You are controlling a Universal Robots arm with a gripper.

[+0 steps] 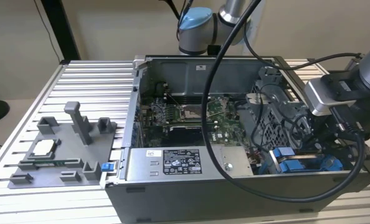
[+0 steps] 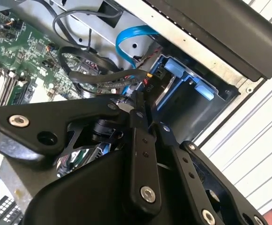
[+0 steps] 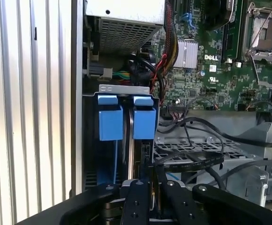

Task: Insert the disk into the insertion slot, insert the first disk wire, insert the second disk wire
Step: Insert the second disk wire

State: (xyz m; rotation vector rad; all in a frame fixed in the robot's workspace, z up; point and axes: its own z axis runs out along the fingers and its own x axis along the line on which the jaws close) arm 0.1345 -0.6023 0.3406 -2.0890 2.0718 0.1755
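Gripper pinched on a thin black wire — just beside the blue-framed disk in its slot.

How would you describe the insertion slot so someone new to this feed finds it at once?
Start from the open computer case on the slatted table. At its corner on the exterior view's right, past the boxy grey power supply, sits the insertion slot. Bright blue plastic parts mark it, unlike the bare grey perforated cage beside it.

Matt black end effector; ribbed bare-metal table
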